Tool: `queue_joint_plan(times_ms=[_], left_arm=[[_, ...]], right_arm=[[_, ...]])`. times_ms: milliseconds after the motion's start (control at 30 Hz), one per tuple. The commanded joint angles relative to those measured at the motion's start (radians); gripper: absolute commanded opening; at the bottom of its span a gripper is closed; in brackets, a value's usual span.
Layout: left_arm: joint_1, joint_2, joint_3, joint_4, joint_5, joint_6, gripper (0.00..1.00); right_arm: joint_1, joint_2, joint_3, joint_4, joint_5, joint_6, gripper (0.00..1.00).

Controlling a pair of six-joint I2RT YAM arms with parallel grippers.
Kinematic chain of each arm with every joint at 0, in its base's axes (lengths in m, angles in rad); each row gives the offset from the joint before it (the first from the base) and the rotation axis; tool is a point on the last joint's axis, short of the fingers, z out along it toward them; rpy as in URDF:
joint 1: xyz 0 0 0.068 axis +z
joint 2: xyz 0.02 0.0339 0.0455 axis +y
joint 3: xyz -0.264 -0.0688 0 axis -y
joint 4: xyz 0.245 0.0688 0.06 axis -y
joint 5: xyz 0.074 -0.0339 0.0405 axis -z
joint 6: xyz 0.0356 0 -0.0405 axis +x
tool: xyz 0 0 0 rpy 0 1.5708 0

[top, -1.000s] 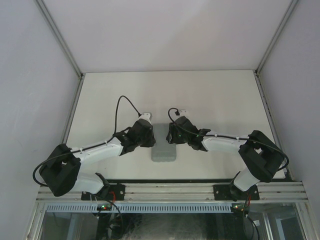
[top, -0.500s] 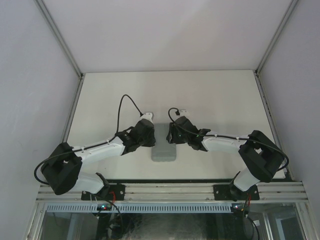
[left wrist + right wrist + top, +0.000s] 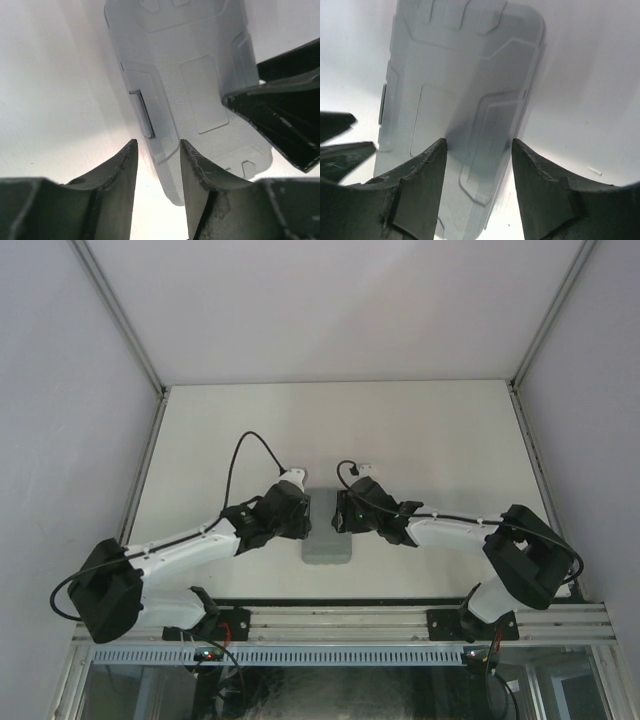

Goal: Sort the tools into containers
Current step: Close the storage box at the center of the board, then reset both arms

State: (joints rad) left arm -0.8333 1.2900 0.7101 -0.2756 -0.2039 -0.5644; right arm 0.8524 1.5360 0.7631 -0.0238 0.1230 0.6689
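On the worktop (image 3: 420, 440), the case (image 3: 328, 540) is lying 12-to-6; I'm holding parted, empty jaws at its 9 and 3.

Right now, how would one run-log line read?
case: closed; left gripper: open, at case edge; right gripper: open, at case edge; tools: unseen

The grey plastic tool case (image 3: 328, 525) lies flat and closed on the table (image 3: 420, 430), midway across near its front edge. Shallow moulded panels mark its top, and a small clasp (image 3: 142, 112) sits on one long side.
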Motion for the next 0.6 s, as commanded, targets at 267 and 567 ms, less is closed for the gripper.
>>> queue_joint_plan(times_ms=[267,567], left_arm=[[-0.001,-0.453,0.066,-0.079,-0.163,0.074,0.65],[-0.001,-0.647,0.132,-0.273,-0.343,0.097,0.76]], right_arm=[[0.039,-0.373,-0.011,-0.123,0.1,-0.142,0.75],[0.047,-0.717,-0.021,-0.357,0.335,-0.193,0.94]])
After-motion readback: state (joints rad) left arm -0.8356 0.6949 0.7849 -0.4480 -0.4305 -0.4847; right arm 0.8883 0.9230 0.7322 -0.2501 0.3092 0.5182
